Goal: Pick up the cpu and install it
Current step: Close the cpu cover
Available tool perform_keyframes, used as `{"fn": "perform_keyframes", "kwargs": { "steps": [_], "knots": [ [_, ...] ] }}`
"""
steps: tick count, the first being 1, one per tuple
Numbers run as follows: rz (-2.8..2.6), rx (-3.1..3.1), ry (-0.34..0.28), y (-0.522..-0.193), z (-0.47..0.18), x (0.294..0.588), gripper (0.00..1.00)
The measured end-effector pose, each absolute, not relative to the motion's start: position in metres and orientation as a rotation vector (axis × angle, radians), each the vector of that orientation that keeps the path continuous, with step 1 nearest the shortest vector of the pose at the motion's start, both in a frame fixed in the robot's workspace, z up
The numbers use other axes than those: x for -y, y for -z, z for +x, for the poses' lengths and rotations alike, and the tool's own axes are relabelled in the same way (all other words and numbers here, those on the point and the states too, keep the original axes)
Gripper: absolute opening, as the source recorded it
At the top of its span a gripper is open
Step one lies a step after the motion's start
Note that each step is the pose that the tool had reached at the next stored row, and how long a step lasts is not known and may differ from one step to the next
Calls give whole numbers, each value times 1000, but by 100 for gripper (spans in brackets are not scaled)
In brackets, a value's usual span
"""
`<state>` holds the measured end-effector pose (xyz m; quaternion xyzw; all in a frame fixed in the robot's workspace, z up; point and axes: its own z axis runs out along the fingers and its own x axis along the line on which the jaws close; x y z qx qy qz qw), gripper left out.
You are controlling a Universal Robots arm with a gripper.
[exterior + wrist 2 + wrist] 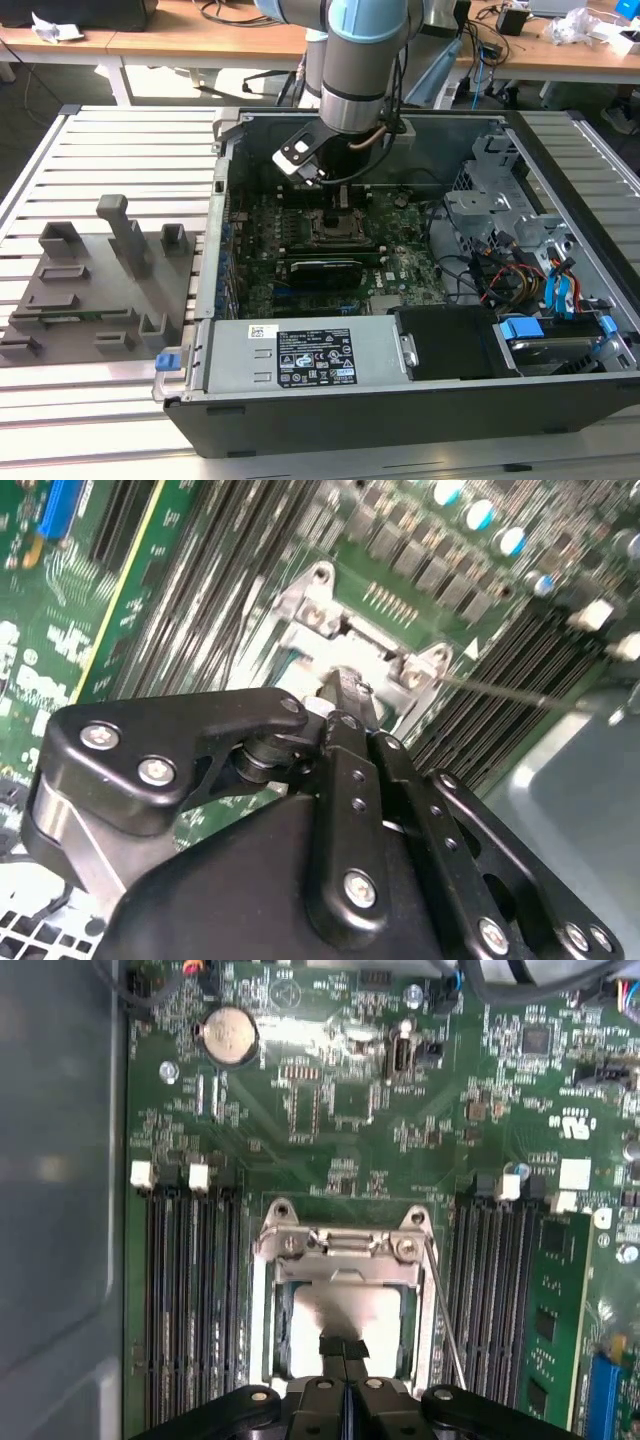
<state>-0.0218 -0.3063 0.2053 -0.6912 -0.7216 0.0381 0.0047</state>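
Observation:
The cpu [345, 1308] lies flat inside the motherboard socket, its silvery top plate showing through the metal socket frame [340, 1250]. My gripper [343, 1348] stands right over it with its two black fingers pressed together, shut, the tips at or just above the plate; I cannot tell whether they touch it. In the second wrist view the gripper [346, 687] points down at the socket frame [322, 608]. In the exterior view the gripper [340, 196] hangs over the socket [340, 226] in the middle of the open computer case [400, 420].
A thin socket lever [446, 1310] runs beside the frame, with memory slots [190, 1290] on both sides. A drive cage [495, 200] and coloured cables [530, 280] fill the exterior view's right. A grey tray with blocks [90, 290] lies outside the case on the left.

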Motion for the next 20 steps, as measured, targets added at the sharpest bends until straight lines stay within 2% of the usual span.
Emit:
{"fn": "perform_keyframes", "kwargs": {
  "steps": [8,20],
  "knots": [
    [-2165,2260,-120,-210,3,306,11],
    [-2165,2260,-120,-248,3,306,11]
  ]
}}
